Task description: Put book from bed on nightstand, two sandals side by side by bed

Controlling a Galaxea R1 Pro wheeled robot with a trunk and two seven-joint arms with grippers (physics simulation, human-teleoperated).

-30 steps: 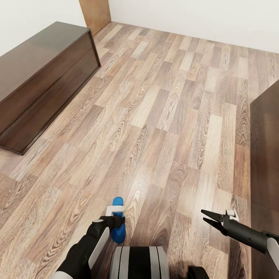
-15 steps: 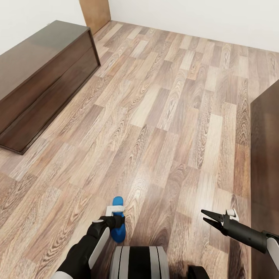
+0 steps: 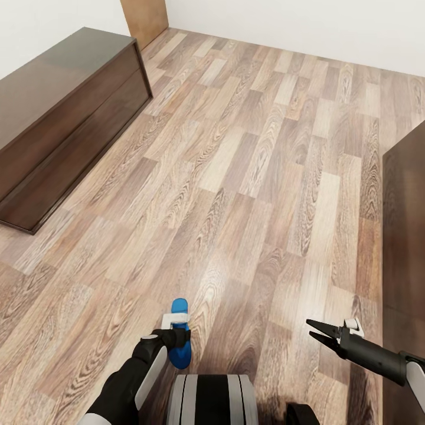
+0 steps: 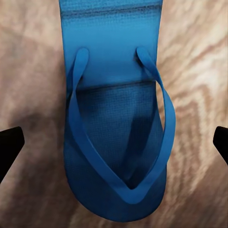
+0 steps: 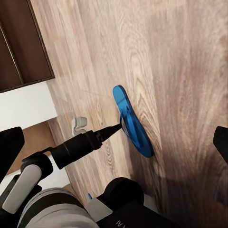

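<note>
At the bottom of the frame, a blue sandal point(image 3: 180, 348) is lying on the floor beneath the open left pincer point(image 3: 177, 336), presumably for carrying to the bed, while the right pincer point(image 3: 314, 330) is being kept apart and empty.

The sandal point(image 4: 116, 128) at the tip of the left gripper point(image 3: 177, 336) is bright blue all over, straps and sole alike, the footbed darker and finely dotted. Under it the floor point(image 3: 248, 177) is plank wood in mixed tan, grey-brown and pale streaks. Ahead to that gripper's left stands a glossy dark brown cabinet point(image 3: 59, 112). The arms are black with white patches.
</note>
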